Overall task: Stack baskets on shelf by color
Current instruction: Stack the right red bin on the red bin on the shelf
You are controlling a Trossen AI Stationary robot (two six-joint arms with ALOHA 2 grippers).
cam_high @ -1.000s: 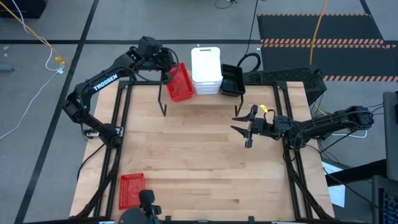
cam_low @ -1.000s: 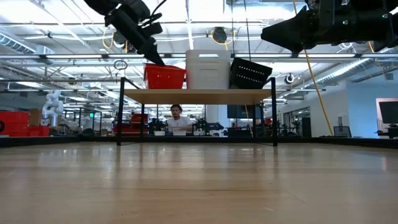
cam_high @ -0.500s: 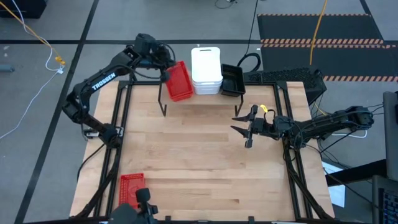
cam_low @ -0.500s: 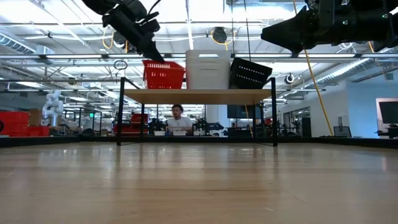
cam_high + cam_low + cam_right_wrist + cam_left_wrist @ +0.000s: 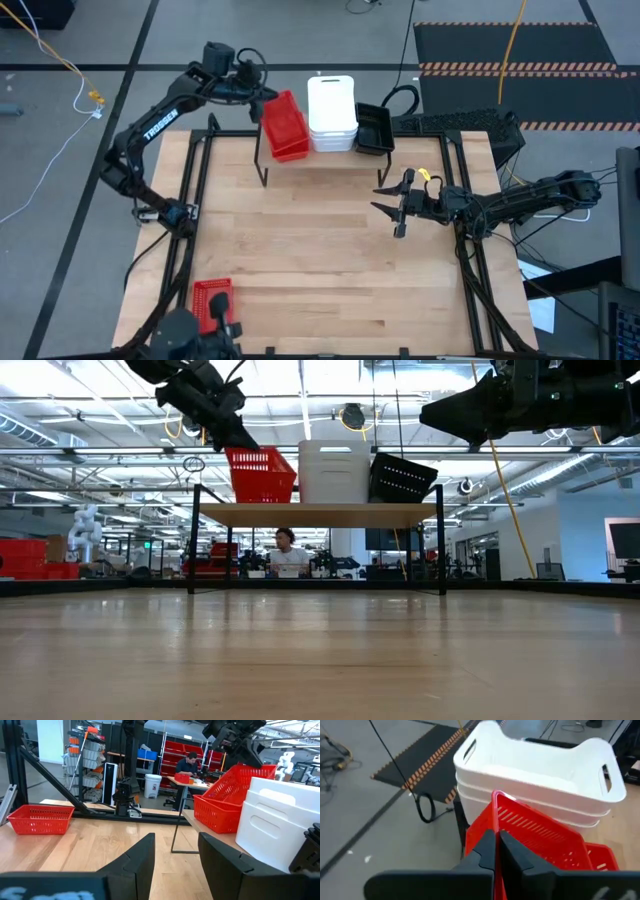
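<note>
My left gripper is shut on a red mesh basket at the left end of the shelf. That basket tilts over a second red basket standing on the shelf top. Beside them stand a stack of white baskets and a black basket, which leans in the low view. A third red basket lies on the table's near left. My right gripper hangs open over the table's right side, touching nothing. My left gripper pinches a wall of the upper red basket at its rim, near a corner, one finger inside the basket and one outside. The fingers slant down from the table's far left. The held side is raised and the basket tilts, its lower side on the red basket beneath.
The shelf stands on thin black legs at the table's far edge, with bare wood tabletop in front of it. A black frame runs along the table's sides. A person sits at a desk in the room beyond.
My left gripper has moved toward the table's far left corner, risen a little and rolled. The red basket it holds has turned and tipped, its held side lifted off the red basket below while the other side stays down.
</note>
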